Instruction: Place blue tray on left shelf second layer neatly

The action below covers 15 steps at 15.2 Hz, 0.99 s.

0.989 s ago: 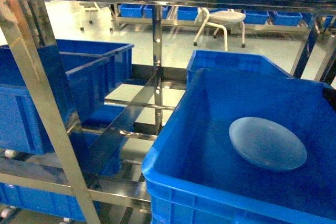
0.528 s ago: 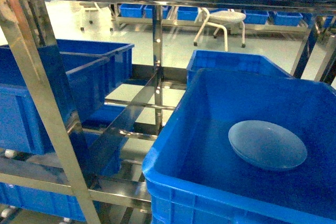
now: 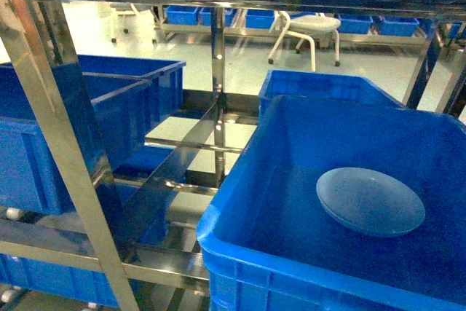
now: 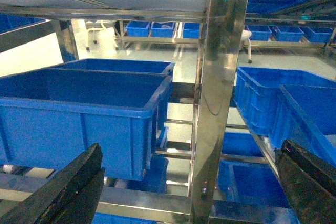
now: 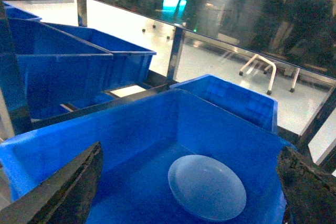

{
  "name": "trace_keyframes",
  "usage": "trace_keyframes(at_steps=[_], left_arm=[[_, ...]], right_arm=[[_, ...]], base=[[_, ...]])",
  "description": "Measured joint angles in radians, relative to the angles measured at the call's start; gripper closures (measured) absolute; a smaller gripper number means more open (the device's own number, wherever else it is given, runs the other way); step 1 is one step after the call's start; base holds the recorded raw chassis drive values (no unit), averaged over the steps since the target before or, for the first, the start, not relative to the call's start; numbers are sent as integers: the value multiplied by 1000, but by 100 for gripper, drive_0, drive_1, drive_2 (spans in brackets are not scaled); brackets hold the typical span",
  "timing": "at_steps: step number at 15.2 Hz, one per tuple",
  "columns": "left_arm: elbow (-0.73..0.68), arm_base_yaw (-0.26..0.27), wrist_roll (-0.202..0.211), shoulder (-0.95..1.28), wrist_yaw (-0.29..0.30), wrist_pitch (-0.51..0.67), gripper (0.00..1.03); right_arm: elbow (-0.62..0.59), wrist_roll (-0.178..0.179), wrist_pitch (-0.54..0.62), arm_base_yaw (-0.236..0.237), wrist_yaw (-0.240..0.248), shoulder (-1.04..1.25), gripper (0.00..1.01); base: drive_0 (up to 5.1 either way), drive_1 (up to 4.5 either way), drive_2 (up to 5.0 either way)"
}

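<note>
The blue tray [image 3: 370, 200] is a pale round dish lying flat on the floor of a deep dark-blue crate [image 3: 240, 202] at the right of the steel rack. In the right wrist view the tray [image 5: 207, 187] lies below and between the spread fingers of my right gripper [image 5: 191, 184], which is open and holds nothing. My left gripper [image 4: 189, 182] is open too, facing a rack upright [image 4: 218, 103]. The left shelf second layer [image 3: 65, 242] carries dark-blue crates [image 3: 44, 143]. Neither gripper shows in the head view.
Shiny uprights [image 3: 54, 129] and crossbars [image 3: 178, 169] frame the rack bays. More blue crates [image 4: 84, 114] sit at the left and on the lower tier [image 4: 252, 187]. A white stool [image 3: 309, 30] stands on the floor behind the rack.
</note>
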Motion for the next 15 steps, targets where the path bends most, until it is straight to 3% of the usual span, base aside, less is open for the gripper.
trace_keyframes(at_steps=[2, 5, 6, 7, 9, 15], left_arm=[[0, 0, 0, 0, 0, 0, 5], [0, 0, 0, 0, 0, 0, 5], [0, 0, 0, 0, 0, 0, 5], [0, 0, 0, 0, 0, 0, 5], [0, 0, 0, 0, 0, 1, 5], [0, 0, 0, 0, 0, 1, 5]], right_arm=[[-16, 12, -158, 33, 31, -174, 3], [-25, 27, -408, 10, 55, -406, 3], [-26, 36, -515, -38, 47, -508, 3], [-42, 47, -542, -206, -51, -578, 3], [-78, 45, -570, -129, 1, -600, 3], [-78, 45, -571, -130, 2, -600, 3]], base=[[0, 0, 0], [0, 0, 0], [0, 0, 0], [0, 0, 0], [0, 0, 0], [0, 0, 0]])
